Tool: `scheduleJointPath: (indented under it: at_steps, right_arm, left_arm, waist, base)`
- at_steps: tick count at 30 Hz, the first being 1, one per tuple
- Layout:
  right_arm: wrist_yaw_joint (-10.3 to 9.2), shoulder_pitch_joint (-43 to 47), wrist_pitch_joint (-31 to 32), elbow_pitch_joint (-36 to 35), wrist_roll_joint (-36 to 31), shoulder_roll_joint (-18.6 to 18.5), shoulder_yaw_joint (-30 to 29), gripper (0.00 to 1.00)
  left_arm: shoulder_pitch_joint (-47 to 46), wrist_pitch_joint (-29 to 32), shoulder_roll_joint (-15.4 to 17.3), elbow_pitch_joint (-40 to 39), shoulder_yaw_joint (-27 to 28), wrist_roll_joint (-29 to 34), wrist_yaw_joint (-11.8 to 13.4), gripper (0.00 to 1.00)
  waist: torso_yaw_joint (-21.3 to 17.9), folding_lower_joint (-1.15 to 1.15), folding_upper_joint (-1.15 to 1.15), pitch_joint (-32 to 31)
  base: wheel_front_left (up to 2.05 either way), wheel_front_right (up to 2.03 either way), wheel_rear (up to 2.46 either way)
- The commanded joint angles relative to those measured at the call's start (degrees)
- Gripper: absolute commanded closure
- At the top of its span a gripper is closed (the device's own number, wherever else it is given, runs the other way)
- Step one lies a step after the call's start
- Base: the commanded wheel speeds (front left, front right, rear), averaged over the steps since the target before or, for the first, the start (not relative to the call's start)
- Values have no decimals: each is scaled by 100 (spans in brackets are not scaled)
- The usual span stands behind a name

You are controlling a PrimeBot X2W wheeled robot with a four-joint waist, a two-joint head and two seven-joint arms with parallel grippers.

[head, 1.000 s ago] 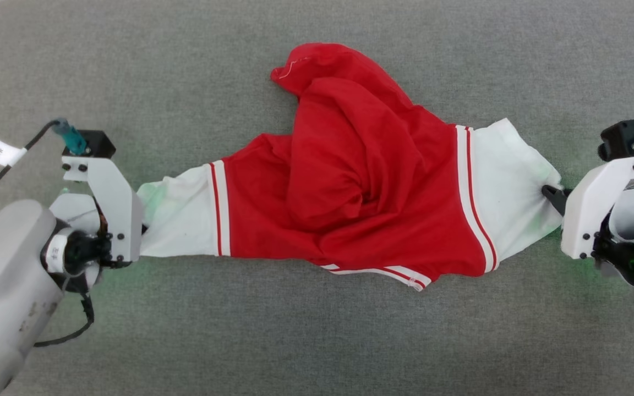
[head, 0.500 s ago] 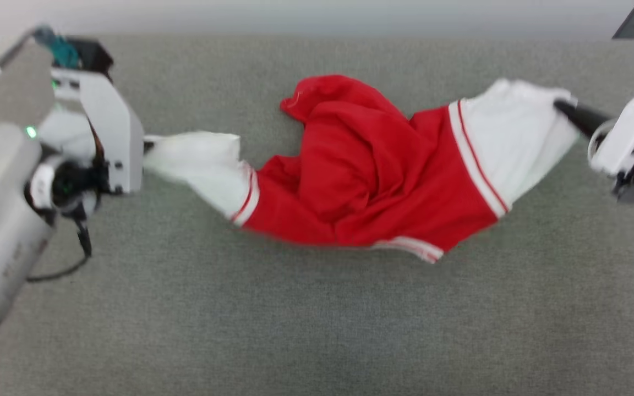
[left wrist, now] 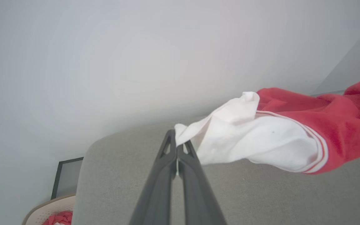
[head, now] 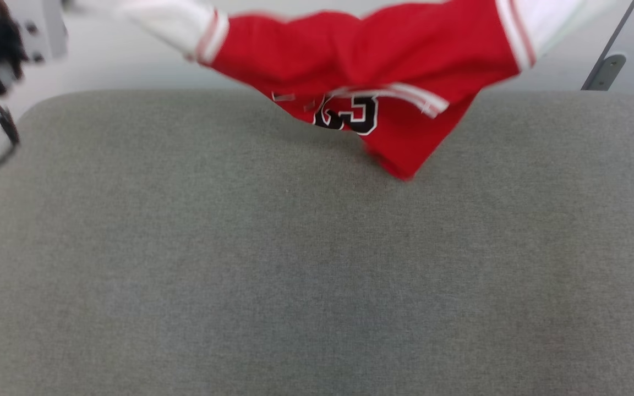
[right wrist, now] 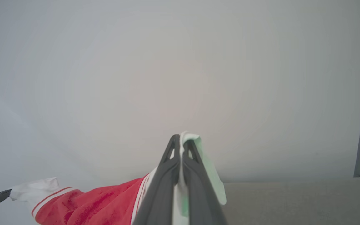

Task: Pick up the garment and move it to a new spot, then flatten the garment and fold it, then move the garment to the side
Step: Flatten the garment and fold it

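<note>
So the left gripper (left wrist: 176,139) and right gripper (right wrist: 181,140) were each pinched shut on the red jersey (head: 383,55), slung above the grey pad (head: 295,275). With only sleeve-tip grips, it could've slipped out.

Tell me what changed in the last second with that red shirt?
The garment, lying bunched on the grey surface a second ago, has been lifted and now hangs between the left gripper and right gripper, its black number showing. The head camera tilted too. Unchanged: both stay shut on it, one sleeve each.
</note>
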Motion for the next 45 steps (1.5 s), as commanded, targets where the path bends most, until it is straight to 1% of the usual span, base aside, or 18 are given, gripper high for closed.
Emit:
scheduleJointPath:
  at_steps: [1,8,16,18,20,23,27,31,35,38,40,42,43,45]
  right_arm:
    - [-9,-136,-99,42,-73,7,-26,100]
    - [-9,-762,-744,467,-299,-42,-112,100]
    - [-9,-1083,-1404,800,-407,-213,-73,100]
    - [-9,-1145,-1522,835,-435,-291,-26,100]
    - [-9,-1223,-1617,865,-426,-336,15,100]
    - [-9,-1305,-1644,926,-354,-385,102,100]
    - [-9,-1498,-1842,885,-330,-433,284,100]
    - [-9,-1752,-2349,945,-463,-466,518,100]
    - [-9,-2140,-3213,1112,-827,-593,818,100]
    - [-9,-2499,-4137,1249,-1206,-717,1042,100]
    - [-9,-2687,-4579,1358,-1393,-750,1160,100]
    - [-9,-2816,-4758,1367,-1620,-800,1287,100]
    - [-9,-2846,-4793,1325,-1689,-832,1337,100]
    - [-10,-2814,-4814,1038,-1883,-944,1411,100]
  left_arm:
    - [-135,-83,-9,54,29,87,-43,100]
    - [-777,-486,-103,472,76,385,-165,100]
    - [-1206,-1167,-128,882,59,772,-330,100]
    - [-1315,-1266,-140,995,91,778,-324,100]
    - [-1417,-1359,-134,1082,103,815,-377,100]
    - [-1510,-1493,-214,1181,96,866,-414,100]
    - [-1663,-1707,-337,1276,75,942,-396,100]
    - [-1881,-2103,-546,1436,71,1091,-321,100]
    - [-2278,-2834,-821,1626,95,1373,-135,100]
    - [-2613,-3580,-1087,1843,224,1485,46,100]
    - [-2795,-4110,-1224,1962,275,1569,109,100]
    - [-2905,-4530,-1332,2129,306,1633,129,100]
    - [-2937,-4706,-1392,2173,290,1657,48,100]
    - [-2961,-5013,-1443,2279,250,1738,-30,100]
  waist:
    - [-24,0,0,-56]
    - [-19,0,0,-109]
    - [12,0,0,-8]
    - [19,0,0,73]
    - [21,0,0,198]
    - [29,0,0,438]
    - [29,0,0,882]
    - [18,0,0,1376]
    - [82,0,0,1891]
    - [176,0,0,2252]
    - [249,0,0,2450]
    - [316,0,0,2587]
    - [352,0,0,2637]
    - [421,0,0,2703]
  base:
    - [0,0,0]
    - [0,0,0]
    - [0,0,0]
    - [0,0,0]
    - [0,0,0]
    - [0,0,0]
    - [0,0,0]
    - [0,0,0]
    - [0,0,0]
    - [0,0,0]
    - [0,0,0]
    - [0,0,0]
    - [0,0,0]
    - [0,0,0]
